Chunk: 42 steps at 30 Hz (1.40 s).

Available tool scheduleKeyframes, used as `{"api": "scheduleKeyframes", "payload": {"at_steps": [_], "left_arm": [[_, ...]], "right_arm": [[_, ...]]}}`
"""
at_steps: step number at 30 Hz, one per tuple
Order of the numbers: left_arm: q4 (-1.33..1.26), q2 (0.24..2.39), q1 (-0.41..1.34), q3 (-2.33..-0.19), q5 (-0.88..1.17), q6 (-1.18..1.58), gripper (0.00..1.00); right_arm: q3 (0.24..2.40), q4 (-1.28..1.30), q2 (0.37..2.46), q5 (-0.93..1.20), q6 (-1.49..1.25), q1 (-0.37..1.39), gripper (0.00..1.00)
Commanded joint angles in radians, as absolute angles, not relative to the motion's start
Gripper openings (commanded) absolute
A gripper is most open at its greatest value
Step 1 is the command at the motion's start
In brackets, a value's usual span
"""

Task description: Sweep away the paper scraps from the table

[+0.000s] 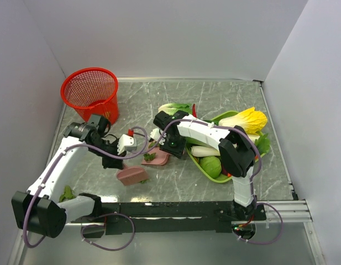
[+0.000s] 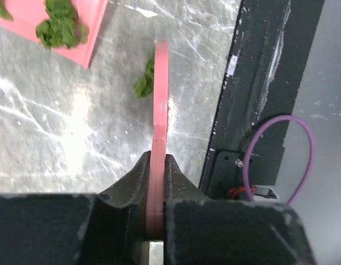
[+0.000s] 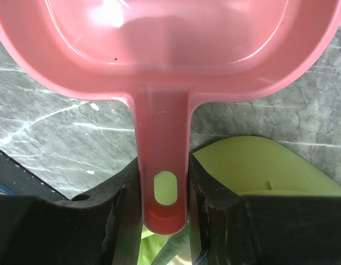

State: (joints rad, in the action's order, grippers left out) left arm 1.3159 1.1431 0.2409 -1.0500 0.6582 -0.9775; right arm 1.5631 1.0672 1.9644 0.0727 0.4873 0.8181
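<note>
Sweeping unfinished: left pincer (image 2: 157,161) clenches scraper (image 2: 161,94), right pincer (image 3: 162,165) grasps dustpan (image 3: 159,55) holding paper scraps (image 2: 59,25); stray scrap (image 2: 143,83) by tabletop's (image 2: 76,132) near edge.

Grey-green marbled table (image 1: 214,99); dark green paper scraps (image 2: 59,25); pink dustpan (image 3: 159,55); pink scraper (image 2: 159,110).

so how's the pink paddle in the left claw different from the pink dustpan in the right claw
The paddle is a thin flat plate; the dustpan is a wide rimmed scoop. The paddle carries nothing, while the dustpan holds paper scraps. The left claw clamps the paddle's flat sides; the right claw grips the dustpan's handle. Both are pink and each is held in a claw.
</note>
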Motion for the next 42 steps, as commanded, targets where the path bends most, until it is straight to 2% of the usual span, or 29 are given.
{"api": "scheduleKeyframes", "payload": {"at_steps": [1, 8, 14, 27, 36, 42], "left_arm": [[1.204, 1.172, 0.271, -1.051, 0.666, -0.95, 0.01], [1.066, 1.175, 0.267, -1.031, 0.406, -0.871, 0.01], [1.023, 1.123, 0.222, -1.043, 0.341, -0.862, 0.01], [1.054, 1.002, 0.152, -1.077, 0.495, -0.612, 0.01], [0.997, 0.888, 0.147, -1.108, 0.262, -0.595, 0.01], [0.986, 0.991, 0.147, -1.121, 0.039, -0.413, 0.01]], "right_arm": [[1.575, 1.075, 1.922, 0.078, 0.474, 0.808, 0.0], [1.548, 1.077, 1.914, 0.091, 0.472, 0.801, 0.0], [1.537, 1.078, 1.907, 0.083, 0.486, 0.798, 0.0], [1.489, 1.083, 1.89, 0.057, 0.555, 0.848, 0.0], [1.485, 1.043, 1.893, 0.054, 0.578, 0.848, 0.0], [1.529, 1.052, 1.936, 0.057, 0.568, 0.851, 0.0]]}}
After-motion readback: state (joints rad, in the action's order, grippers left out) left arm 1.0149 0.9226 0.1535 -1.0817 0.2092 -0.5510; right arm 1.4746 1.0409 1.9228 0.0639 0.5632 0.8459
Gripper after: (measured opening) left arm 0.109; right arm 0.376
